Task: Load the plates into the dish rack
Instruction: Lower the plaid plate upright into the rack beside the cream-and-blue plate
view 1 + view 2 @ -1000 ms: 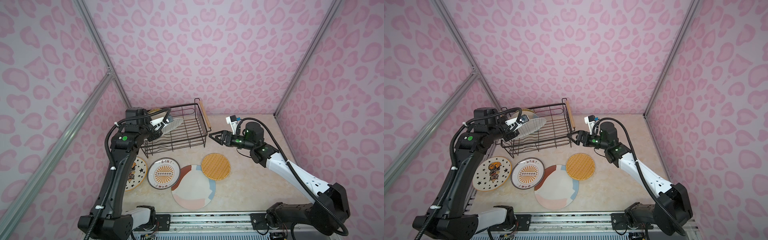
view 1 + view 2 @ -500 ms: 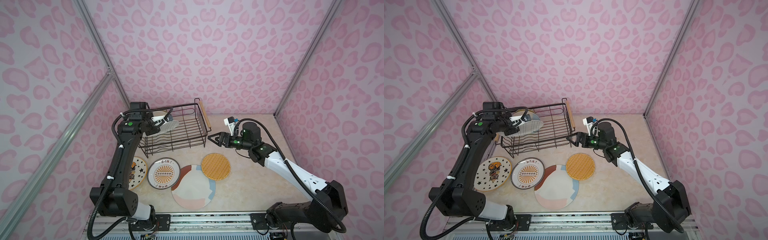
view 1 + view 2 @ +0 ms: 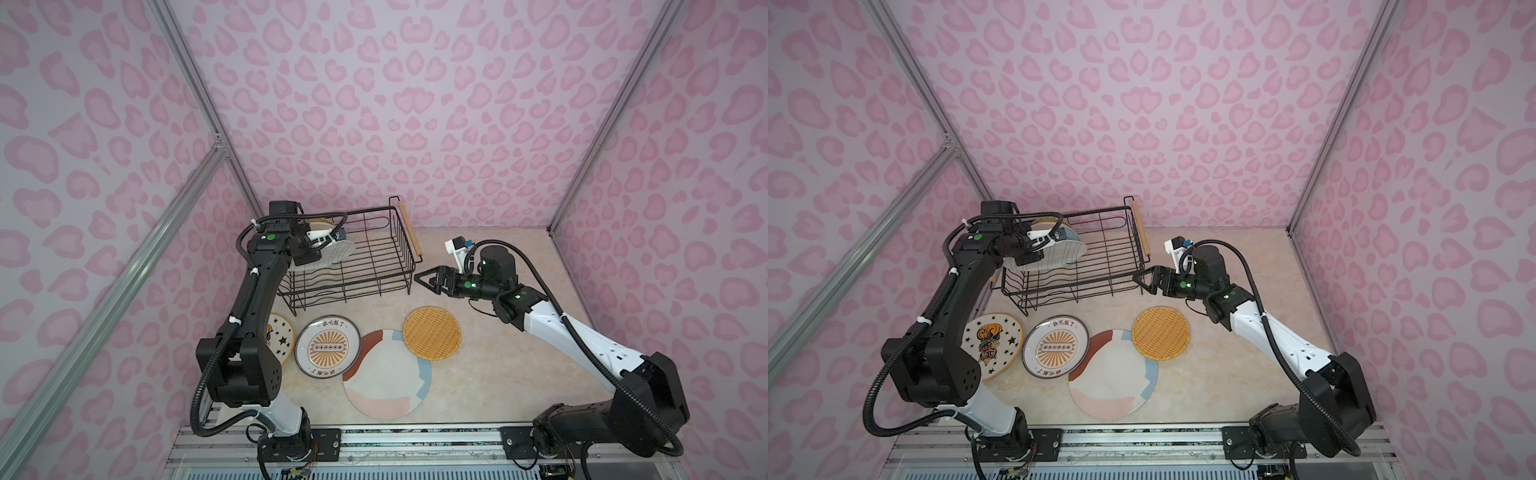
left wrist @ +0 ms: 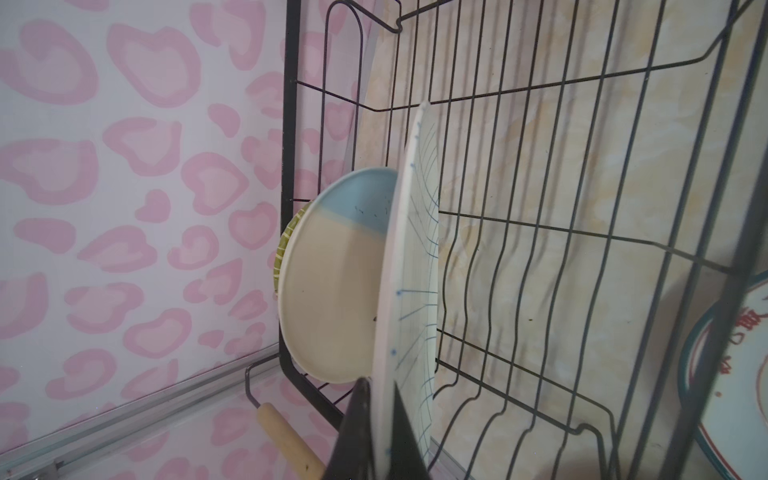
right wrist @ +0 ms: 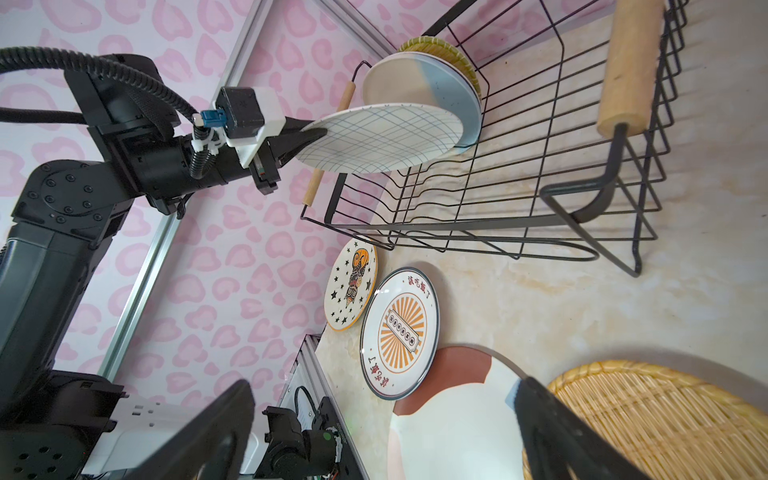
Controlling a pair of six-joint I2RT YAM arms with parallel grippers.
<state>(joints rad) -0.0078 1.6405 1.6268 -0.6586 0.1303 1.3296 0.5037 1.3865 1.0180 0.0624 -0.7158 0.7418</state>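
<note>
At the left end of the dish rack (image 3: pixel 353 286), pinches the rim of the grid-line plate (image 4: pixel 415 257) with the left gripper (image 4: pixel 380 384), one black finger pressed flat to each face. Holds that plate on edge inside the basket, leaning a little from upright, gridded face turned toward the rack's front long side, back turned toward the blue-cream plate (image 4: pixel 332 270). Lower edge in the wavy wires or not, contact between those two plates or not: cannot tell.

Just behind, on edge, the blue-cream plate; behind that, the yellow-green weave plate (image 4: pixel 286 241), close to the rack's back long wall. Faces of all three set along the rack's long axis, running left to right in both top views, with a wooden handle (image 3: pixel 409 230) at the right short end.

Just beside the rack's right end, holds the right gripper (image 3: pixel 424 279) above the table (image 3: pixel 1225 374), jaws spread wide, gripping nothing, tips pointing at the basket.

Flat on the table in front of the rack, left to right: stars plate (image 3: pixel 992 345), sunburst plate (image 3: pixel 1055 347), pastel-patch plate (image 3: pixel 1113 378), orange weave plate (image 3: pixel 1160 332), the last overlapping the pastel one's rim.
</note>
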